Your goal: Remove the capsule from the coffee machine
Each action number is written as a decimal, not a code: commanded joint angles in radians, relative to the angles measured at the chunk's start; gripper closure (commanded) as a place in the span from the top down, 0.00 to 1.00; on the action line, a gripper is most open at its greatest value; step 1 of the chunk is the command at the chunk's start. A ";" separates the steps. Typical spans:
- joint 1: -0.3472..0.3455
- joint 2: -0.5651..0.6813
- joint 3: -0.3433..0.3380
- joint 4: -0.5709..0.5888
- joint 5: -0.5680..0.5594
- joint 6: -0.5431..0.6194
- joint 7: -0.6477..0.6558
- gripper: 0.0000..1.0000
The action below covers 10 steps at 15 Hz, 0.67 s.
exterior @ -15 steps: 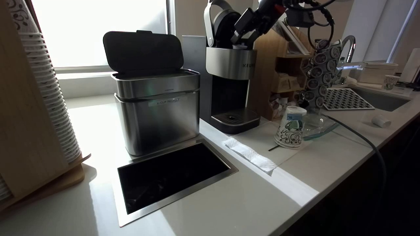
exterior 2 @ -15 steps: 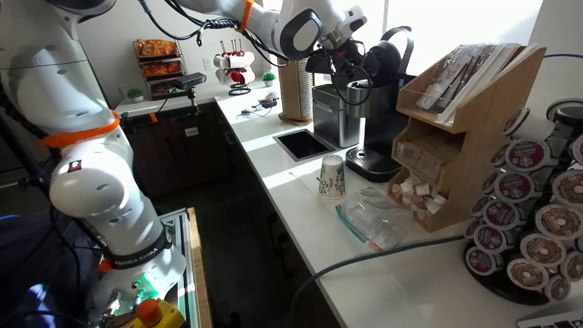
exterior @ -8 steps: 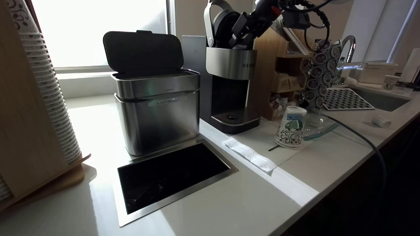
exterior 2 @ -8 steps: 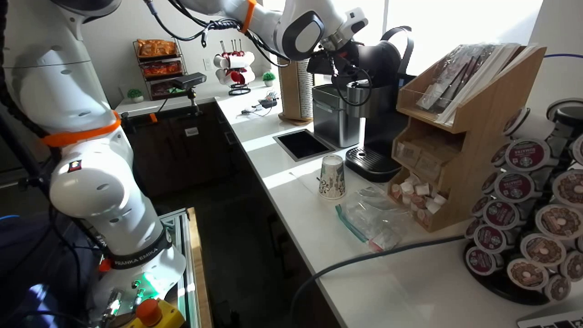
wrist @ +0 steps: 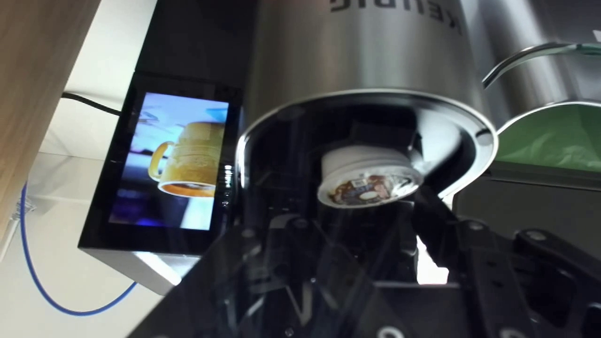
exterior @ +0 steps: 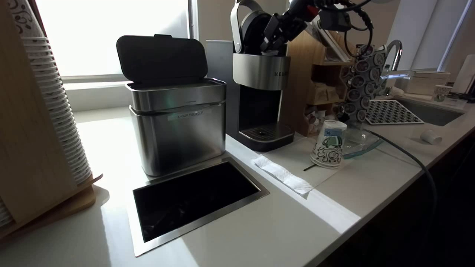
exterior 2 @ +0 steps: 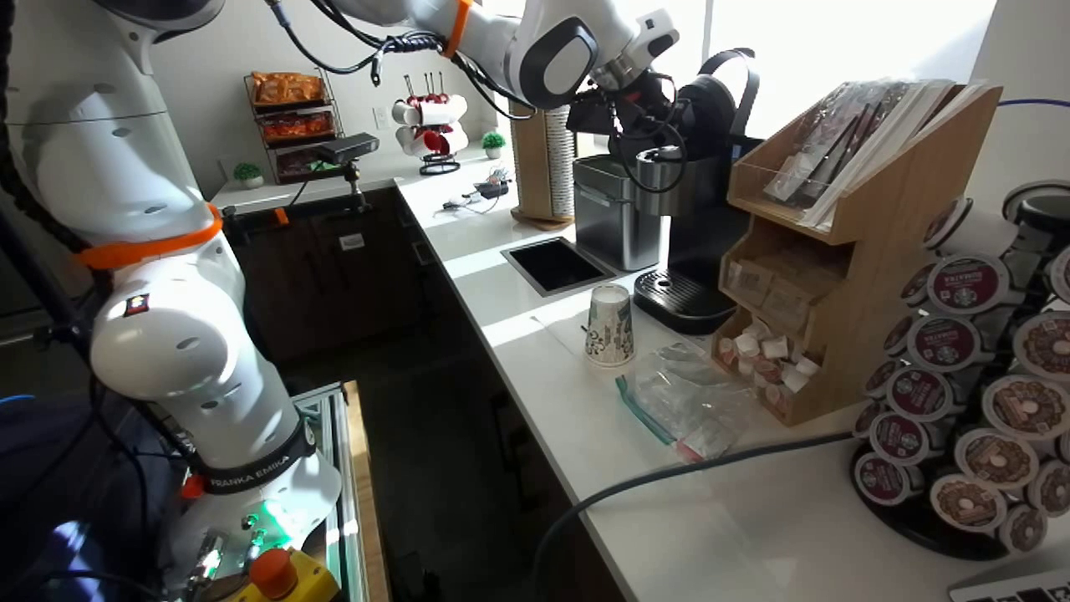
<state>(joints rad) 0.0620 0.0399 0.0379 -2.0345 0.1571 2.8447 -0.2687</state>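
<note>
The coffee machine (exterior: 258, 70) is silver with a black base, its black lid (exterior: 256, 31) raised; it also appears in an exterior view (exterior 2: 698, 192) from the far side. A white capsule (wrist: 371, 185) with a brown printed foil top sits tilted in the machine's round opening, its pale rim (exterior: 269, 53) showing above the silver head. Over that opening my gripper (exterior: 274, 45) reaches down, its jaws drawn in around the capsule. In the wrist view the right finger (wrist: 434, 211) meets the capsule's edge; the opposite fingertip is lost in the dark.
A steel bin (exterior: 182, 137) with its lid up stands beside the machine, behind a sunken counter opening (exterior: 200, 196). Across from it are a wooden organizer (exterior 2: 878, 284) and a capsule rack (exterior 2: 945, 351). A paper cup (exterior: 328, 144) and plastic bag (exterior 2: 694, 393) lie in front.
The gripper was wide apart a second ago and has drawn partly shut around the capsule. The arm has shifted slightly toward the machine's lid, and the capsule's rim has moved a little with it.
</note>
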 commanded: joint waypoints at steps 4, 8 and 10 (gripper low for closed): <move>0.000 0.009 0.007 0.007 0.048 0.025 -0.043 0.52; -0.001 0.008 0.011 0.006 0.061 0.023 -0.052 0.81; -0.002 0.009 0.015 0.007 0.064 0.022 -0.056 0.93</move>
<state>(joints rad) 0.0586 0.0409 0.0453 -2.0280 0.1840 2.8454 -0.2933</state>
